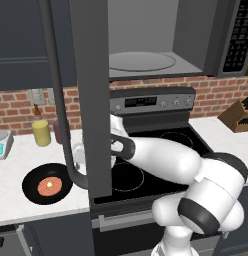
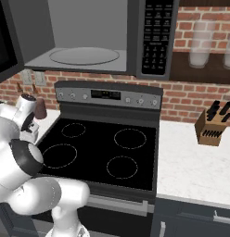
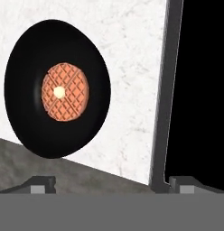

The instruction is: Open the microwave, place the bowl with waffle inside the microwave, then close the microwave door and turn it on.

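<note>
Microwave door (image 1: 91, 100) swung open, tool (image 3: 111, 182) released and empty above the white worktop (image 3: 132, 67); centre it over the bowl (image 3: 57, 88) with waffle (image 3: 65, 92) left of the stove (image 2: 105, 152), descend onto the rim.

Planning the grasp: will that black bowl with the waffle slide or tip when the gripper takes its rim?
The bowl looks rigid, shallow and wide, so it probably won't tip. Sitting on smooth white counter, it may slide if nudged sideways. The waffle lies loose and flat inside; it could shift if the bowl tilts.
</note>
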